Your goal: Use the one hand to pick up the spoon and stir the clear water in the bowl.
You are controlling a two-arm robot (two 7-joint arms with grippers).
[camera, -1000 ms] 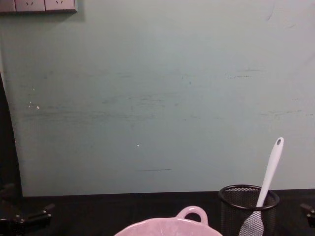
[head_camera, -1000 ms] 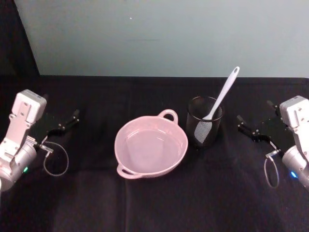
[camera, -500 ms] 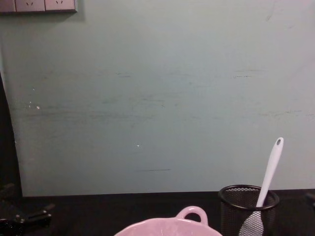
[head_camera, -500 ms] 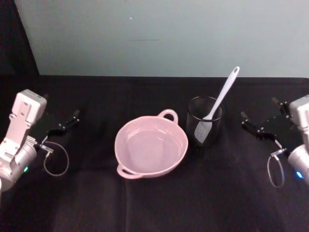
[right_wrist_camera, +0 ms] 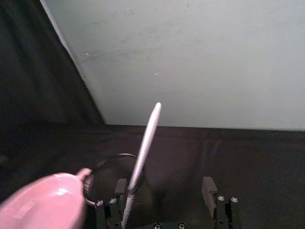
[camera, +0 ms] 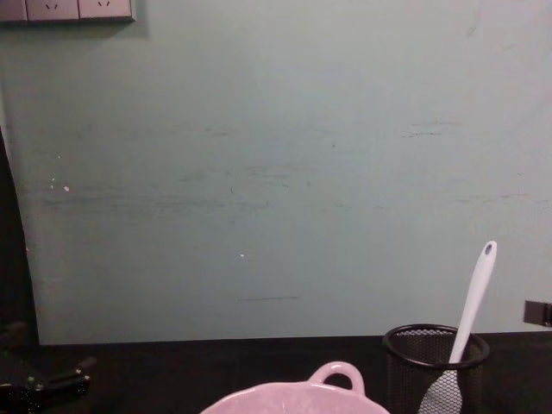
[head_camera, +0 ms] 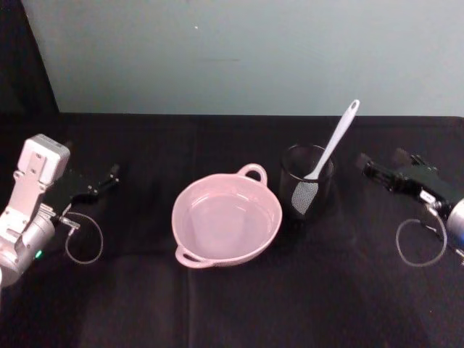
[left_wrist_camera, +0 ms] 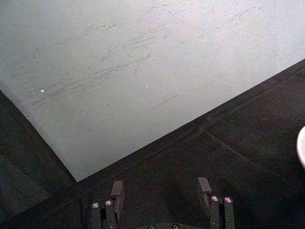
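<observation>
Black cloth [head_camera: 232,304] runs back to pale green wall [head_camera: 239,51] | bowl [head_camera: 227,221] mid-cloth | spoon [head_camera: 330,148] leans in mesh cup [head_camera: 290,170] just right of bowl | my right gripper [right_wrist_camera: 164,188] near cup's right, spread wide, holds nothing | my left gripper [left_wrist_camera: 160,191] parked far left, spread, holds nothing

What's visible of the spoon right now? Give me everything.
Long slim white spoon, plastic-looking, with a flat squarish blade and a small hole at the handle tip. It stands blade-down in the black wire-mesh cup, blade visible through the mesh, handle leaning up and to the right past the rim. The cup sits just right of the pink bowl. Only the cup touches it; the right gripper, open, is farther right, apart.
</observation>
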